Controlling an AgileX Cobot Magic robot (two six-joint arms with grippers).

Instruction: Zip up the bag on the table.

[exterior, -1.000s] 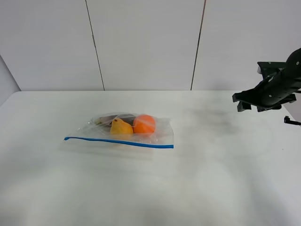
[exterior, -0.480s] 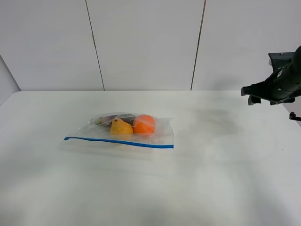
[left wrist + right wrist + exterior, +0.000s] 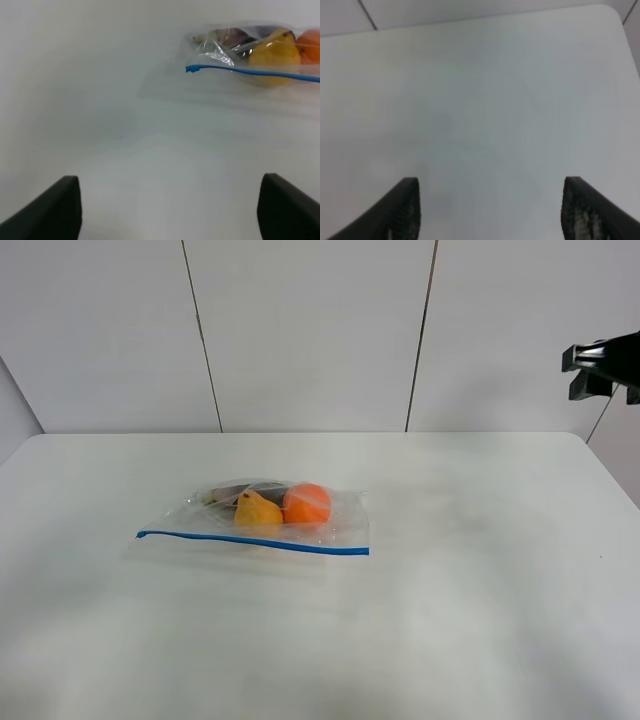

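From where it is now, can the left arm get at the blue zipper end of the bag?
Probably yes. The left gripper is open, and only bare table lies between it and the blue zipper strip of the bag. The right gripper is raised far off to the side.

Counted on one white table point(image 3: 480, 590): one clear zip bag point(image 3: 262, 517) containing one orange fruit point(image 3: 307, 504), one yellow fruit point(image 3: 257, 511) and one dark item, unidentifiable point(image 3: 232, 492); two grippers, left point(image 3: 170, 210) and right point(image 3: 490, 210).
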